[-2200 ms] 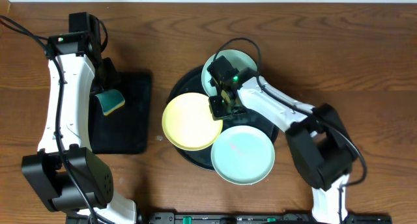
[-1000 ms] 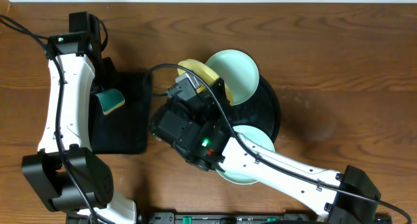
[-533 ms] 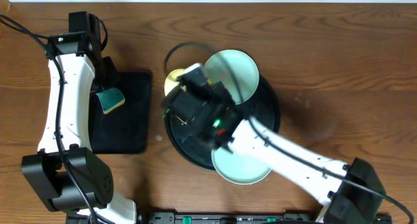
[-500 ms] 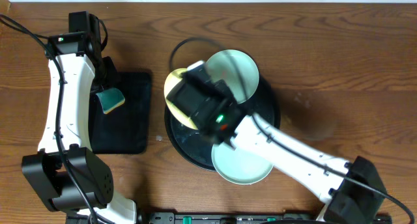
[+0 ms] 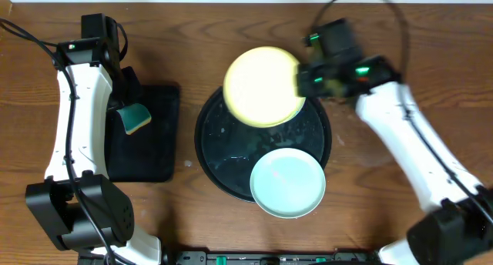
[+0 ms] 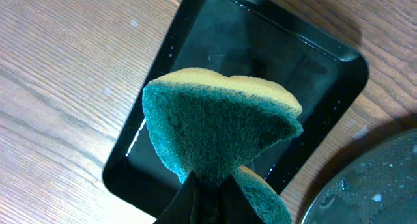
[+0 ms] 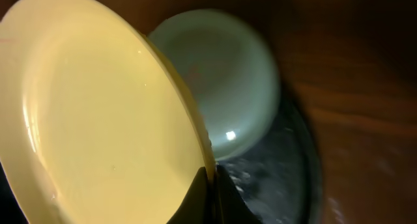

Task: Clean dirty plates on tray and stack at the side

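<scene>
Wooden tabletop [image 5: 439, 41] is seen beneath all; nearest, the near mint plate [image 5: 287, 182] is laid overhanging the rim of the tray [image 5: 219, 153]. Beyond, the yellow plate [image 5: 260, 86], judged light, stiff and slick, is pinched at its rim by the right gripper [image 7: 210, 185] and held tilted above the far mint plate [image 7: 234, 68]. A sponge [image 6: 215, 126] is clamped in the left gripper [image 6: 202, 195].

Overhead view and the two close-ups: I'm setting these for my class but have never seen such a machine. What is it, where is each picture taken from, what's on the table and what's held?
These are two robot arms at a wooden table, each ending in two fingers. One picture looks straight down; the other two come from cameras on the wrists. The left fingers pinch a sponge over a small rectangular tray. The right fingers hold a yellow plate by its rim over the round black tray. A mint plate rests at that tray's near edge; a second mint plate lies beneath the yellow one.
</scene>
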Tool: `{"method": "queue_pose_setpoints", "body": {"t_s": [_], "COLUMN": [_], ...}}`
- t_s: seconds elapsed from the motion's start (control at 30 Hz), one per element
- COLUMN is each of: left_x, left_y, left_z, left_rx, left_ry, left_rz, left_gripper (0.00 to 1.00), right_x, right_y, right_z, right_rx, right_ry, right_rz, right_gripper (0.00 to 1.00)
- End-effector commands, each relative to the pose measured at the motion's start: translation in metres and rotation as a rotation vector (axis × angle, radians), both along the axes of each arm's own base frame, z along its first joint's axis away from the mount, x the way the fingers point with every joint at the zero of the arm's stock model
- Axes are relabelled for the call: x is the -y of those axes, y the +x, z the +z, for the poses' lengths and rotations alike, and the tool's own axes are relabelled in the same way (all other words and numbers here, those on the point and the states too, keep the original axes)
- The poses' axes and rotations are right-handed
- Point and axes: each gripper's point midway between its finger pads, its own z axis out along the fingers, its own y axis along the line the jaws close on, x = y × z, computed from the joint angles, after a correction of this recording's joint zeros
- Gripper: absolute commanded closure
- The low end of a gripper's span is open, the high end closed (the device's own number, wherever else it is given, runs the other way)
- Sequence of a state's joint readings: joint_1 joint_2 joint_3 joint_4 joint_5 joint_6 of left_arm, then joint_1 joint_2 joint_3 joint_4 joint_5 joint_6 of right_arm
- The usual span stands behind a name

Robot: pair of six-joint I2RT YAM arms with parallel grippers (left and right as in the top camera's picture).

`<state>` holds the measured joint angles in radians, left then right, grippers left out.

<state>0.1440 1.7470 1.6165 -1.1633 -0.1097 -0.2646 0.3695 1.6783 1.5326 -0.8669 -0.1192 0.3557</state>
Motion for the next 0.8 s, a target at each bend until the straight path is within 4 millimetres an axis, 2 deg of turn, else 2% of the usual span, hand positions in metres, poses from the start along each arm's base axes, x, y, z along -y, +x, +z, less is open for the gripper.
{"method": "queue_pose_setpoints", "body": {"t_s": [0.0,0.13,0.2,0.33,0.53,0.67,0.77], "left_x": [0.004,0.016,0.023,0.036,0.053,0.057,0.057], "left_y": [0.004,0.006,0.007,0.011,0.018,0.021,0.022], "left_z": [0.009,0.008,0.008,0.009,0.01,0.011,0.011], "left_rx": [0.031,0.034,0.034,0.038,0.063,0.074,0.077], "left_ry": [-0.02,-0.058,-0.066,-0.065,-0.063,-0.063,-0.062], "left_rz": [-0.015,-0.05,-0.075,-0.113,-0.159,-0.167,-0.167], "left_gripper": [0.93,0.93,0.93,0.92,0.93,0.93,0.93], "right_x": [0.045,0.116,0.15,0.199,0.236,0.246,0.255], "right_y": [0.0,-0.012,-0.023,-0.042,-0.053,-0.061,-0.066], "right_z": [0.047,0.043,0.031,-0.001,-0.06,-0.098,-0.12], "right_rx": [0.054,-0.034,-0.1,-0.195,-0.231,-0.234,-0.22], "right_ry": [0.089,0.069,0.053,0.015,-0.015,-0.018,-0.016], "right_rz": [-0.102,-0.315,-0.404,-0.537,-0.618,-0.646,-0.672], "right_gripper": [0.99,0.99,0.99,0.99,0.99,0.99,0.99]}}
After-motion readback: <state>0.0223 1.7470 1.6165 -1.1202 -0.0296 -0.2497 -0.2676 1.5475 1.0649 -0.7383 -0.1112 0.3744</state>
